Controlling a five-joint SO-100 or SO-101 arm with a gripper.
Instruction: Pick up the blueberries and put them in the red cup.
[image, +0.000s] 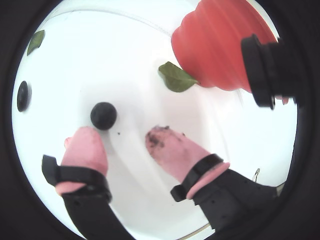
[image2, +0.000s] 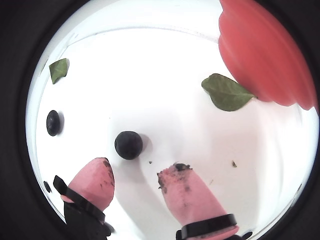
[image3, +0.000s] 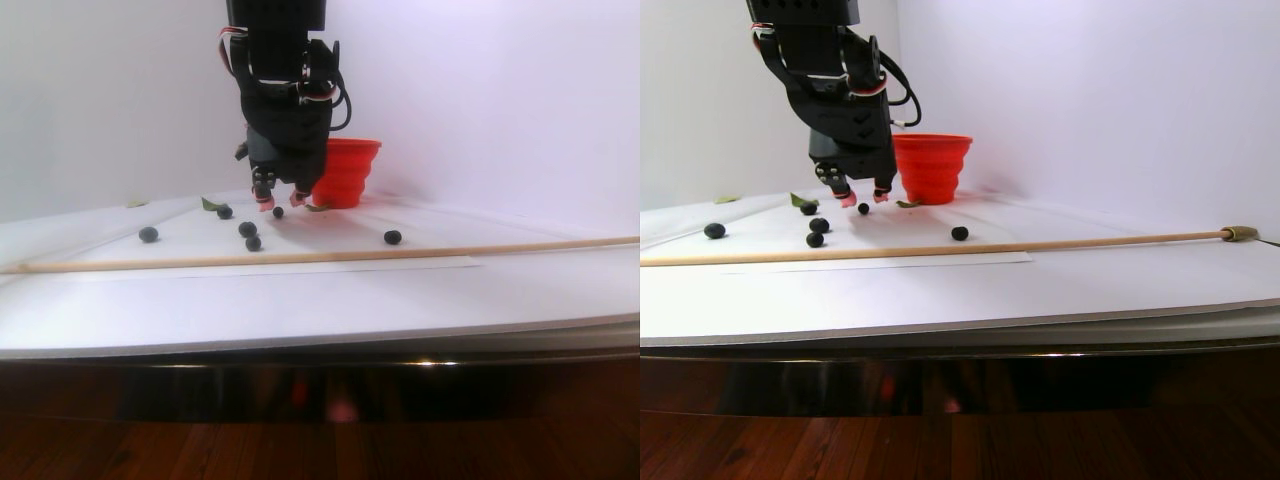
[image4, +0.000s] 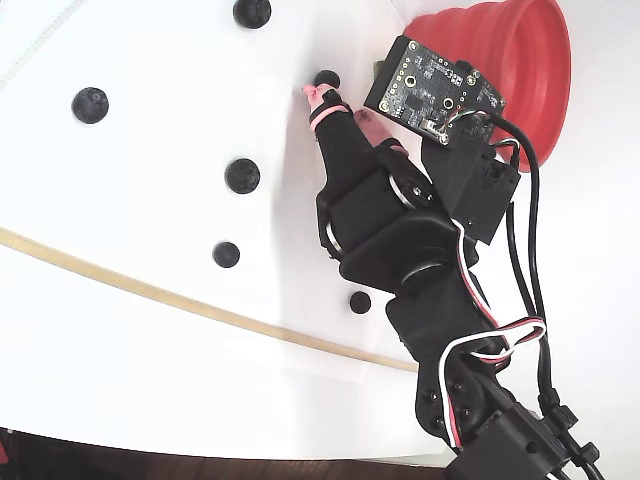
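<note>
gripper (image: 126, 136) spread wide, pink-capped fingertips (image: 86, 145) parted and pinching nothing, right-hand pad smeared with dark juice in both wrist views. hovering just above the white table (image: 130, 65), to judge from the stereo pair view.

nearest berry (image: 103, 115) just ahead of the tips and off-centre: close beside the left-hand finger in a wrist view, not midway between the two. same in the other wrist view, berry (image2: 128, 145) sitting just above and right of the left pad, well clear of the right one. round, so no long axis to line up with; only the sideways offset counts. likely calls for a small shift toward the left-hand finger and a short reach forward before closing, otherwise a risk of nudging the berry away with one pad.

red cup (image: 220, 45) upright beyond the right-hand finger, near, with a green leaf (image: 176, 77) at its foot. other blueberries (image4: 242, 175) scattered apart on the table in the fixed view, one (image2: 53, 122) far left in a wrist view. wooden stick (image3: 300, 257) lying across the front, well apart from the gripper.
</note>
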